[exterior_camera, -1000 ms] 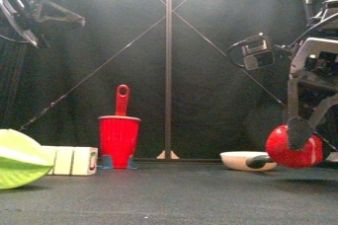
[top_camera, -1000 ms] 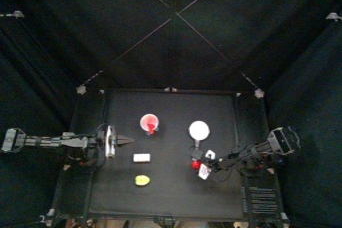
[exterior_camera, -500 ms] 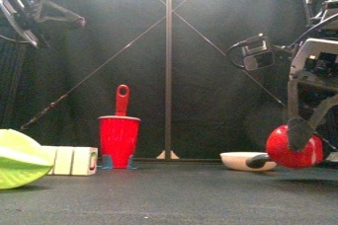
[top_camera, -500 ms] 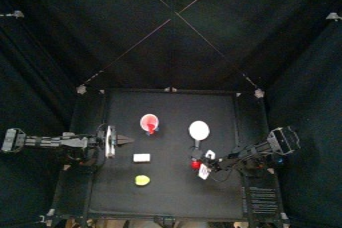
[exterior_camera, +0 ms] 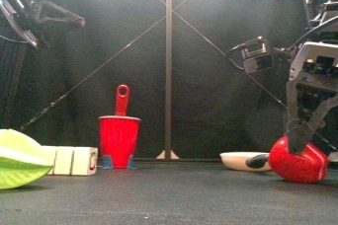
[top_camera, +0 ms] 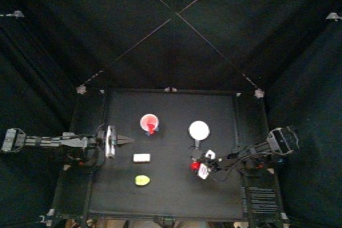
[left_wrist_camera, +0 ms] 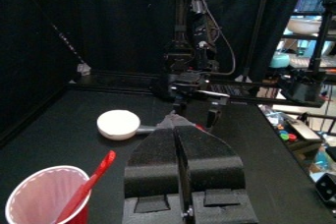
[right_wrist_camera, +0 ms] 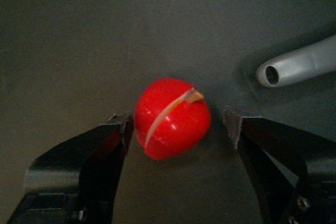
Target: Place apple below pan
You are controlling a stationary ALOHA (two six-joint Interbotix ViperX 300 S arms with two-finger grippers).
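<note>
The apple (right_wrist_camera: 171,119), small and red, rests on the table in the right wrist view, between my right gripper's (right_wrist_camera: 179,124) open jaws, with a thin gap on one side. In the top view the apple (top_camera: 197,163) lies just below the white pan (top_camera: 199,129), a white disc whose grey handle (right_wrist_camera: 300,63) points toward the apple. In the front view the apple (exterior_camera: 298,161) sits on the table at the right, next to the pan (exterior_camera: 243,160). My left gripper (left_wrist_camera: 180,138) is shut and empty at the table's left edge (top_camera: 108,142).
A red cup with a red handle (top_camera: 148,124) stands left of the pan. A white block (top_camera: 142,157) and a yellow-green round thing (top_camera: 142,180) lie at the front left. Black curtains surround the table.
My right gripper has released the apple from just above the table onto it. The left arm has not moved.
</note>
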